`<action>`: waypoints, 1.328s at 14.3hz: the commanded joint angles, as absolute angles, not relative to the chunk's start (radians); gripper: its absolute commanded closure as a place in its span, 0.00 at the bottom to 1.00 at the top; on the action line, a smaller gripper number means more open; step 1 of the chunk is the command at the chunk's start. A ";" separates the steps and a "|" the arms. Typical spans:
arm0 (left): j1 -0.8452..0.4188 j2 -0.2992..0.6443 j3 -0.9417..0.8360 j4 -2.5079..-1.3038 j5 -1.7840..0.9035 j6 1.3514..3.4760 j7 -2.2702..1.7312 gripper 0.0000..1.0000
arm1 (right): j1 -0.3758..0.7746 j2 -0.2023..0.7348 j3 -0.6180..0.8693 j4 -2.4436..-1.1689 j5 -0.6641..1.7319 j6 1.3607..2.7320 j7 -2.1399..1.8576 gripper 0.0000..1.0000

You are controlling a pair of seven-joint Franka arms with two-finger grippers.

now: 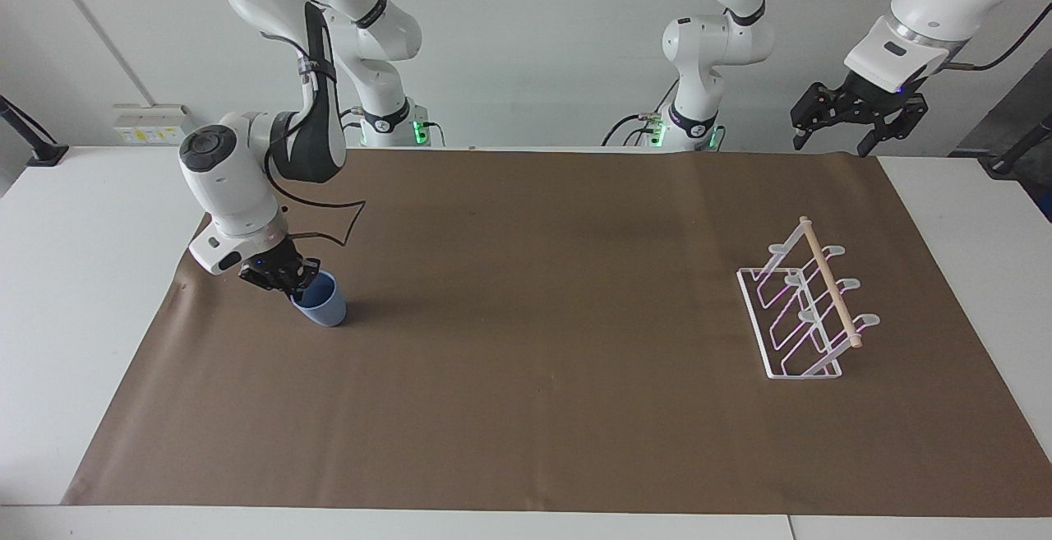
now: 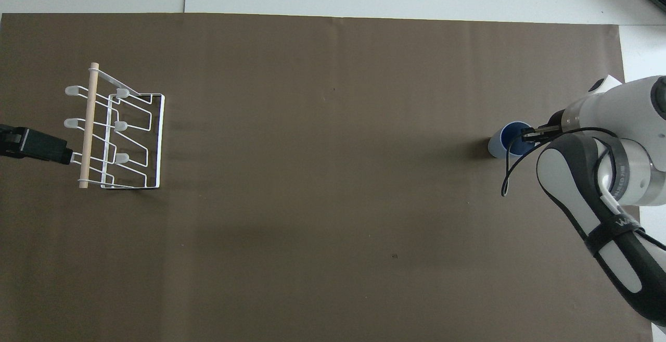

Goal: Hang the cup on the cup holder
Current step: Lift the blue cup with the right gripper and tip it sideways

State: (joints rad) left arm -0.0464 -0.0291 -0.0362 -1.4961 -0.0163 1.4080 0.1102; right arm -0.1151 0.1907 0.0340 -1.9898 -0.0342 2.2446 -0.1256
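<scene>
Facing view: the right gripper is seen clamped on the rim of the small light-blue, tapered, matte plastic cup, standing on brown paper toward the right arm's end. The left gripper is held wide, raised, waiting above the white wire cup holder with wooden dowel.

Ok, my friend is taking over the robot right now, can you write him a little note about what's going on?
Right gripper: shut on the rim of the cup, which sits on the mat at the right arm's end of the table.
Left gripper: open, waiting up in the air above the left arm's end of the table.
Rack: stands empty on the mat at the left arm's end.
Done: cup gripped.
Left: lift it, carry it across, hang it on a prong.
</scene>
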 commanded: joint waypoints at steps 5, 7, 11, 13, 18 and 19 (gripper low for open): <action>-0.049 -0.058 -0.034 -1.529 0.006 1.424 0.110 0.00 | -0.114 0.170 0.046 -1.881 0.135 2.109 -0.182 1.00; -0.049 -0.058 -0.034 -1.529 0.006 1.422 0.109 0.00 | -0.114 0.144 0.060 -1.862 0.184 2.086 -0.183 1.00; -0.051 -0.058 -0.035 -1.528 0.006 1.420 0.112 0.00 | -0.114 0.086 0.060 -1.862 0.384 2.060 -0.238 1.00; -0.051 -0.058 -0.035 -1.528 0.006 1.420 0.112 0.00 | -0.117 0.074 0.060 -1.856 0.489 1.999 -0.300 1.00; -0.058 -0.058 -0.035 -1.526 0.006 1.410 0.098 0.00 | -0.126 0.034 0.057 -1.833 0.796 1.850 -0.325 1.00; -0.064 -0.057 -0.043 -1.525 -0.001 1.417 0.057 0.00 | -0.124 0.031 0.057 -1.833 0.840 1.829 -0.325 1.00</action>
